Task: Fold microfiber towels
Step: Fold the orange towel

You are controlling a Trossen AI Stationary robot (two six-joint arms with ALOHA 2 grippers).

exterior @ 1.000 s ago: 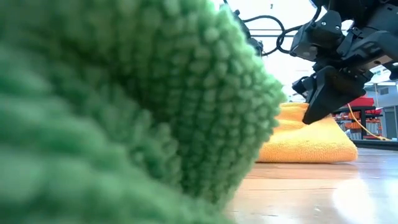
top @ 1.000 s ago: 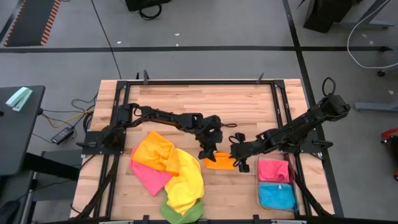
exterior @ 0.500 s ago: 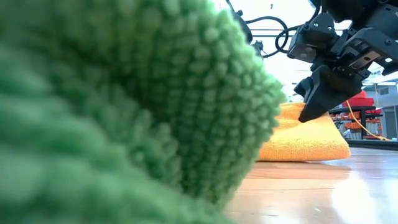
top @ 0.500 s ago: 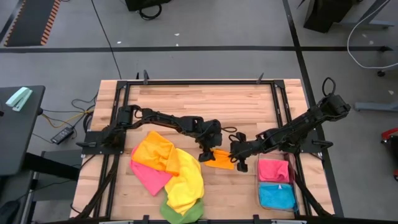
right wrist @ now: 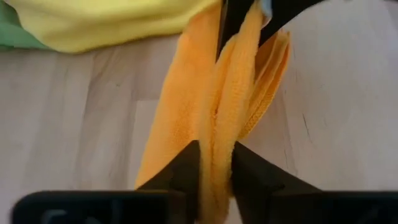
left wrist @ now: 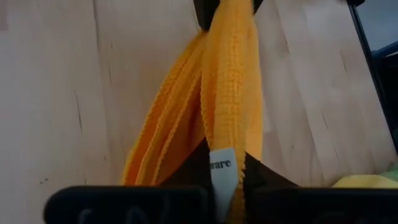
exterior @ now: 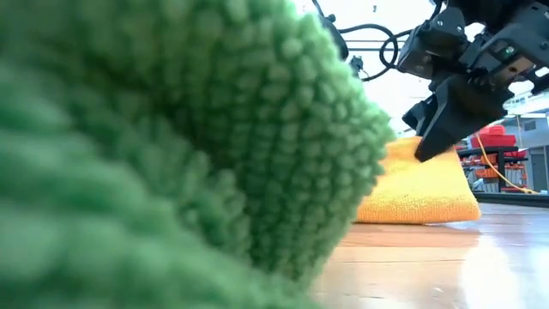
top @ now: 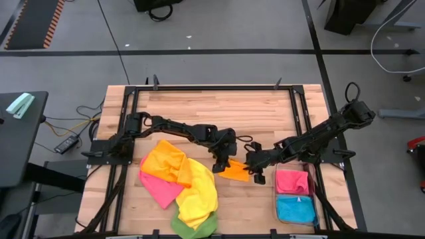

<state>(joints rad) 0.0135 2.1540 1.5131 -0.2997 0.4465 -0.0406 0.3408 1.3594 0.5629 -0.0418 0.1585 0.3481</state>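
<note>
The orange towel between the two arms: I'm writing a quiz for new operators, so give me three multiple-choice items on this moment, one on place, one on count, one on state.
1. Where does the folded orange towel lie?
A. In the clear bin
B. On the table between the two grippers
C. Under the green towel

2. How many towels lie in the clear bin?
A. None
B. Two
C. Four

3. What do the left gripper fingers do?
A. Pinch one end of the orange towel
B. Hang open over the pile
C. Hold a blue towel

Answers:
1 B: the high view shows it on bare wood, with the left gripper at one end and the right gripper at the other.
2 B: a pink towel and a blue towel.
3 A: the left wrist view shows orange cloth clamped between them.
</note>
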